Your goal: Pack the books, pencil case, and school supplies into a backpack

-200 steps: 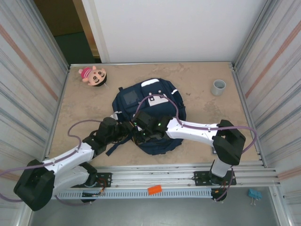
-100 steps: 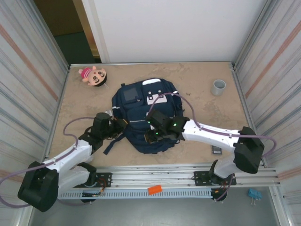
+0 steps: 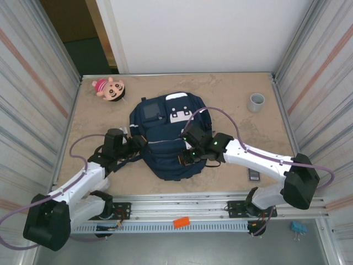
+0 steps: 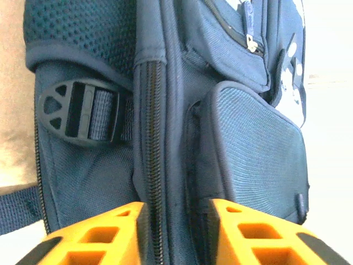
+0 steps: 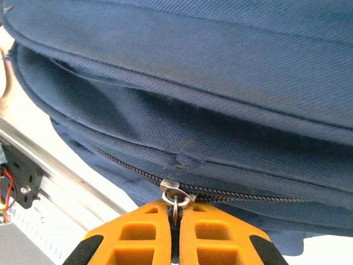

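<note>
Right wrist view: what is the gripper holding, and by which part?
The right gripper is shut on the zipper pull of the backpack, pinching its small metal ring.

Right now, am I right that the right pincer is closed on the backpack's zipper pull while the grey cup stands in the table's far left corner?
Not quite: the top view shows the grey cup in the far right corner. The right pincer is indeed closed on the zipper pull of the backpack.
</note>
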`<state>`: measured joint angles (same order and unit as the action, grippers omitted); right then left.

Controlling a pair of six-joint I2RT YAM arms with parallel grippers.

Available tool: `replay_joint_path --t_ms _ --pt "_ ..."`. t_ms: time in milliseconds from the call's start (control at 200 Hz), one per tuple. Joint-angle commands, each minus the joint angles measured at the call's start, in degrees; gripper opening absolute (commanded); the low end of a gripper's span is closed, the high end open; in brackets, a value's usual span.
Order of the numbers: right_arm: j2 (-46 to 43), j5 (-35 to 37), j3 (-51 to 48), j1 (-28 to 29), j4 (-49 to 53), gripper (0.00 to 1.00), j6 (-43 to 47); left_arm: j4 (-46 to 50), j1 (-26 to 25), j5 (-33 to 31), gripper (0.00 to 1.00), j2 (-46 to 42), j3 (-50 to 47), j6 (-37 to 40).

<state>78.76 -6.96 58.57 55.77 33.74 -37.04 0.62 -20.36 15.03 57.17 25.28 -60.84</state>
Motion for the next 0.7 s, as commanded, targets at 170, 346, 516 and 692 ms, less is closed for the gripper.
replay_joint_path --t_ms 170,346,516,692 --pt "3.84 -1.11 2.65 3.36 -2.79 0.00 -0.93 11.21 -9.77 -7.78 0.53 -14.50 -2.54 -6.23" --pt "4.44 -1.99 3.31 3.93 -3.28 0.00 -0.58 5.72 -10.64 -8.33 0.53 -17.20 -8.92 -10.80" --pt "4.72 -2.31 3.21 5.30 -3.92 0.00 -1.02 -2.76 -10.64 -6.70 0.52 -11.42 -8.94 -10.22" --pt "5.74 -2.57 3.50 6.75 -6.27 0.00 -2.46 -9.99 -10.42 -6.23 0.38 -2.35 -5.95 -8.97"
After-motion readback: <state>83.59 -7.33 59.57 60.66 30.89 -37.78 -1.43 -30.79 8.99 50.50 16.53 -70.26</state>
